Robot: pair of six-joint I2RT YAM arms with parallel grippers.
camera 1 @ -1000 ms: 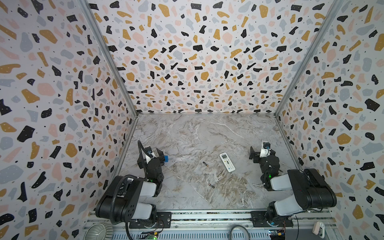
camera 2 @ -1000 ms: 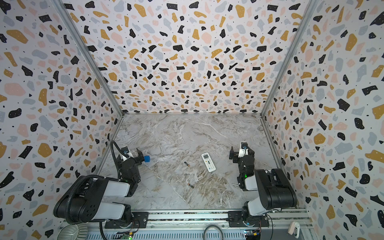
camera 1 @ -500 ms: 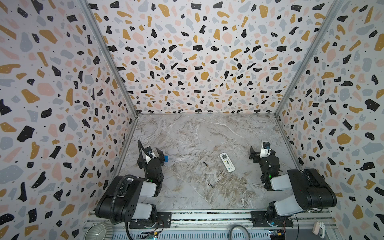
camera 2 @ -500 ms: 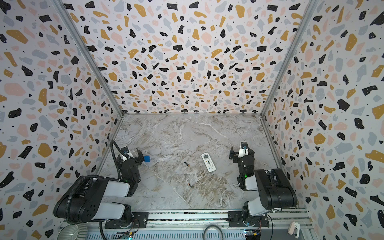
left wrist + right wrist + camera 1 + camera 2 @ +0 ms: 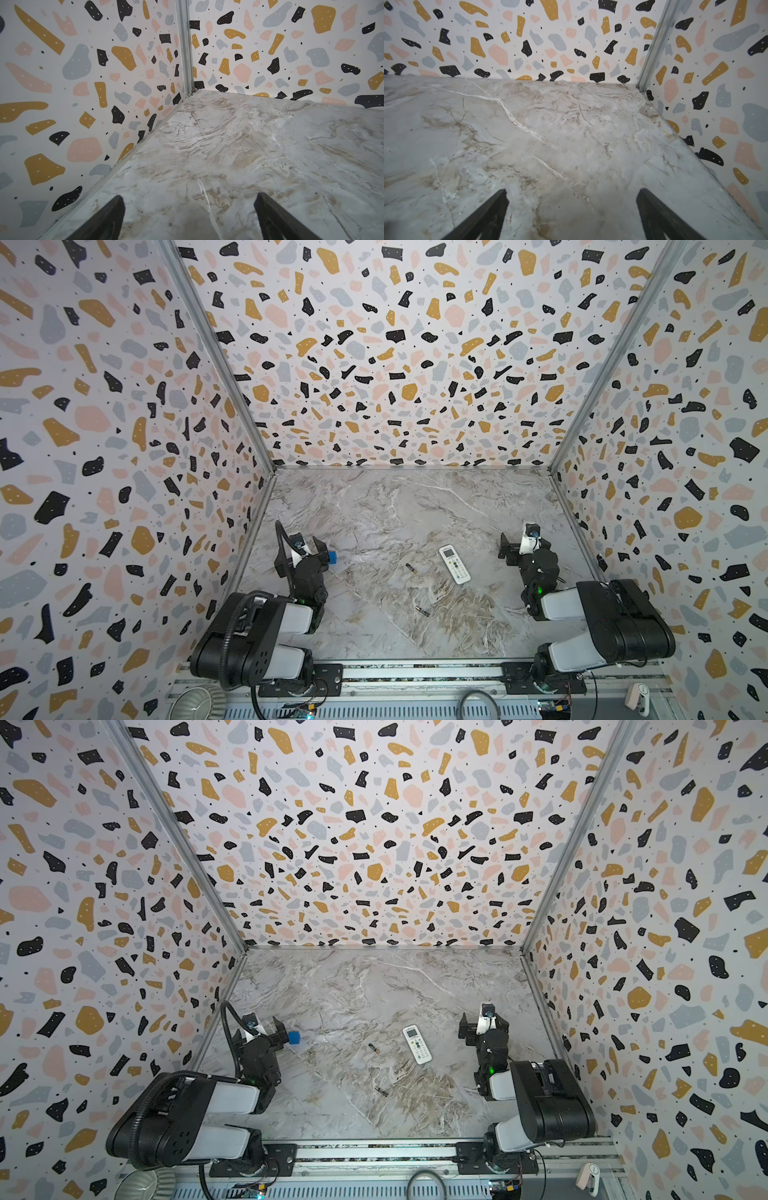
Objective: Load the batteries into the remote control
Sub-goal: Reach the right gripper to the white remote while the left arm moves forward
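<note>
Nothing has stirred in the last second: both arms sit folded back at the near edge of the tabletop (image 5: 374, 510) exactly as they were, and the small things between them lie where they lay. The left hand (image 5: 189, 197) is spread wide with only bare tabletop between its fingers. The right hand (image 5: 572, 193) is the same, spread and empty, and each faces a back corner rather than the work. So I'd say the job hasn't begun. Counting up, there is one remote (image 5: 454, 564), white, lying flat with its buttons up and its little screen end toward the back wall, nearer the right arm. There are two batteries, both loose on the tabletop: the far battery (image 5: 411, 568) lies near the remote on its left-arm side, not touching it, and the near battery (image 5: 423, 611) lies well apart, closer to the front rail. Two arms, two hands. One small blue block (image 5: 333, 558) sits just beside the left hand; I can't tell whether it belongs to it. With the buttons up, the remote will probably need turning over first
</note>
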